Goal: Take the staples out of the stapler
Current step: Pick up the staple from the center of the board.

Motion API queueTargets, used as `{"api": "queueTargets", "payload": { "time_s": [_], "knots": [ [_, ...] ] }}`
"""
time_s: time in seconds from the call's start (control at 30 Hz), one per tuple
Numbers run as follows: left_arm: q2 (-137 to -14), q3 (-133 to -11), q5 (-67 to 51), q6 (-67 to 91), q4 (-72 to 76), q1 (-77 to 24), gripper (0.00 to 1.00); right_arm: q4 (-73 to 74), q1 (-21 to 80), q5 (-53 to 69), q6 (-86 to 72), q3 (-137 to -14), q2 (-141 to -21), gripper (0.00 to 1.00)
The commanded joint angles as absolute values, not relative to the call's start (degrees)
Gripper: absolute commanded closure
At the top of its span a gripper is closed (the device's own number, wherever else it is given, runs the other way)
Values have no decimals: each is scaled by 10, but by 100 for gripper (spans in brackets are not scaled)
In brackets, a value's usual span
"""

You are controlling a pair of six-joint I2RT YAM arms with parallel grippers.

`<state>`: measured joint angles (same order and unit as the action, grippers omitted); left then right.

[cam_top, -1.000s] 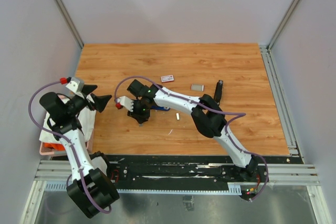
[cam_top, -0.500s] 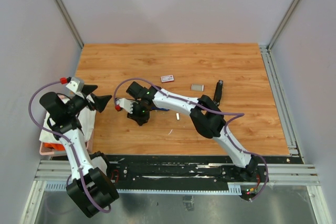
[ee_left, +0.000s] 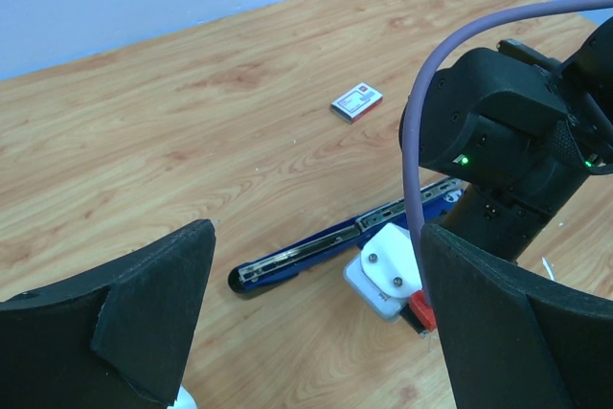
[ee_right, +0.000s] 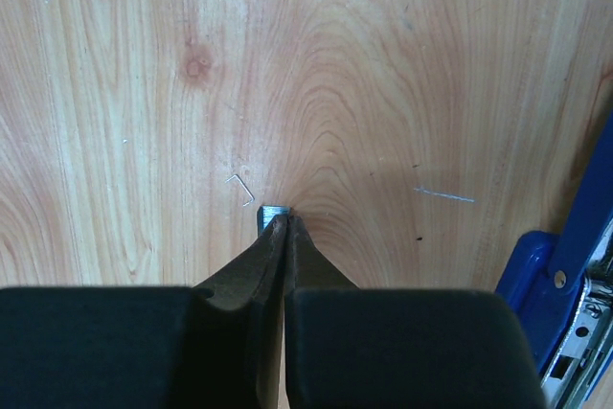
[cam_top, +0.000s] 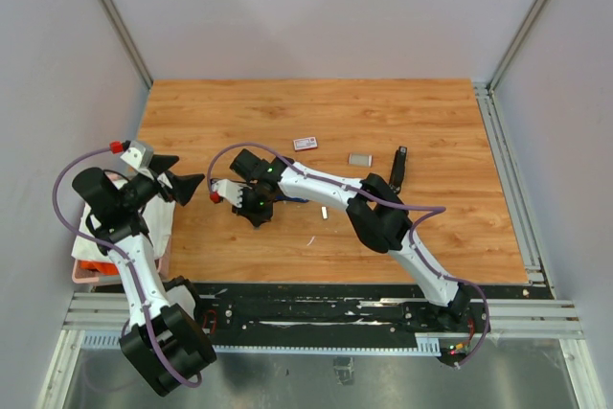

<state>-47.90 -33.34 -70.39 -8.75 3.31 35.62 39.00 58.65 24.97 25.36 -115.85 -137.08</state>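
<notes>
The blue stapler (ee_left: 316, 248) lies flat and opened on the wood table, its metal staple channel facing up; it also shows under the right arm (cam_top: 293, 198) and at the right edge (ee_right: 575, 284). My right gripper (ee_right: 280, 219) points down at the table at a slant, shut, jaws meeting with no gap. A short silvery bar of staples (ee_right: 269, 212) sits right at its tips, against the left fingertip; whether it is pinched I cannot tell. Another staples bar (cam_top: 325, 211) lies right of the stapler. My left gripper (ee_left: 316, 237) hovers open, left of the stapler, holding nothing.
A red-and-white flat box (cam_top: 306, 143) and a small grey box (cam_top: 359, 159) lie further back, with a black bar-shaped part (cam_top: 399, 166) to the right. One loose staple (ee_right: 241, 187) and a thin wire bit (ee_right: 443, 195) lie near the right gripper. A pink bin with white cloth (cam_top: 91, 261) stands at the left edge.
The right gripper has shifted slightly left and its jaws have closed fully. The left arm has not moved.
</notes>
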Motion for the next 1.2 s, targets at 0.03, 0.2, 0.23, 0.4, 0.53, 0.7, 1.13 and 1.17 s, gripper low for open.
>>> {"api": "queueTargets", "payload": {
  "time_s": [0.03,0.2,0.23,0.4,0.53,0.7,1.13,1.17],
  "knots": [
    [-483,-330,-713,-91,34,360,2,405,597,213,251,-1147,-1372,100],
    [-481,-331,-713,-91,33,360,2,407,593,211,247,-1141,-1344,100],
    [-481,-331,-713,-91,33,360,2,407,591,214,245,-1141,-1337,100],
    [-479,-331,-713,-91,33,360,2,406,579,216,242,-1144,-1301,100],
    [-479,-331,-714,-91,32,360,2,406,564,212,237,-1141,-1281,100],
    [-479,-331,-714,-92,31,360,2,403,528,199,229,-1111,-1248,100],
    [-492,-334,-727,-94,28,360,2,354,377,147,215,-967,-1105,100],
    [-493,-335,-728,-95,27,360,2,352,370,135,212,-957,-1101,100]
  ]
}}
